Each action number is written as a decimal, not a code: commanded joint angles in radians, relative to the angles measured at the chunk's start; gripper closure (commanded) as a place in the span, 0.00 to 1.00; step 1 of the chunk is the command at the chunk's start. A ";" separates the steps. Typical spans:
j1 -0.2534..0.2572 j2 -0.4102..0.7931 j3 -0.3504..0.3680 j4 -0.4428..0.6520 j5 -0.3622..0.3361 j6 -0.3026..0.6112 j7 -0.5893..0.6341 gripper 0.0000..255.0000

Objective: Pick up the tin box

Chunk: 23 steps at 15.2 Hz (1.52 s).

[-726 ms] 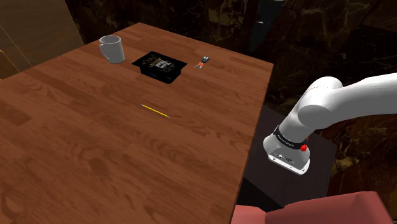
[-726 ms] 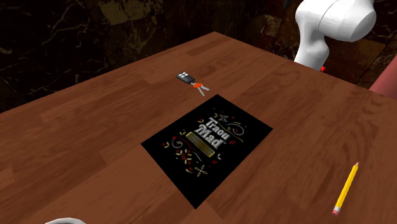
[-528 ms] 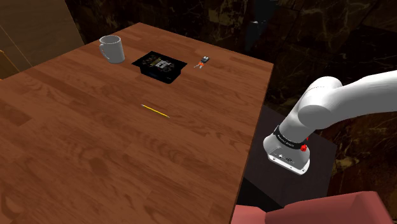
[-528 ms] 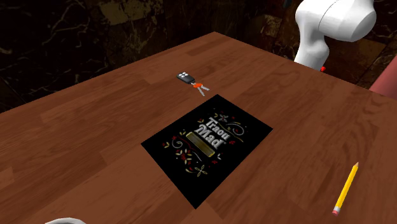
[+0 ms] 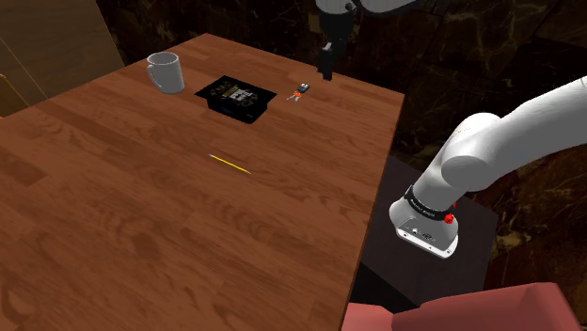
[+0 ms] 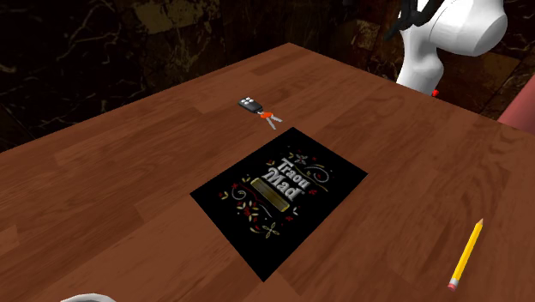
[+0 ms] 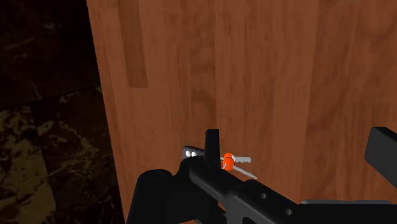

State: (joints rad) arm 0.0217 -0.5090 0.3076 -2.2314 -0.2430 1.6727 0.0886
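Observation:
The tin box (image 5: 235, 97) is a flat black box with pale lettering on its lid (image 6: 279, 193). It lies on the wooden table (image 5: 141, 226) near the far edge. My black gripper (image 5: 326, 71) hangs above the table's far edge, to the shoulder view's right of the box and just beyond a bunch of keys (image 5: 301, 90). In the wrist view the gripper (image 7: 296, 147) is open, its fingers (image 7: 212, 145) wide apart with bare wood and part of the keys between them. The keys (image 7: 230, 159) with an orange tag lie beside one finger. The box is apart from the gripper.
A white mug (image 5: 165, 71) stands at the shoulder view's left of the box. A yellow pencil (image 5: 230, 164) lies mid-table, nearer the stand (image 5: 428, 235). The keys (image 6: 257, 107) lie between box and table edge. Dark marbled floor (image 7: 44, 146) lies beyond the edge.
The hand has swung into the shoulder view from the upper right and come down over the table's far edge near the keys. The objects on the table have not moved.

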 commanded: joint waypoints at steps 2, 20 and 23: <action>-0.004 0.113 0.117 0.066 -0.113 -0.014 0.085 0.00; 0.315 1.060 0.343 0.568 -0.976 -0.530 0.433 0.00; 0.318 1.082 0.338 0.561 -0.978 -0.519 0.459 0.00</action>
State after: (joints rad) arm 0.3376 0.5659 0.6473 -1.6678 -1.2188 1.1515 0.5385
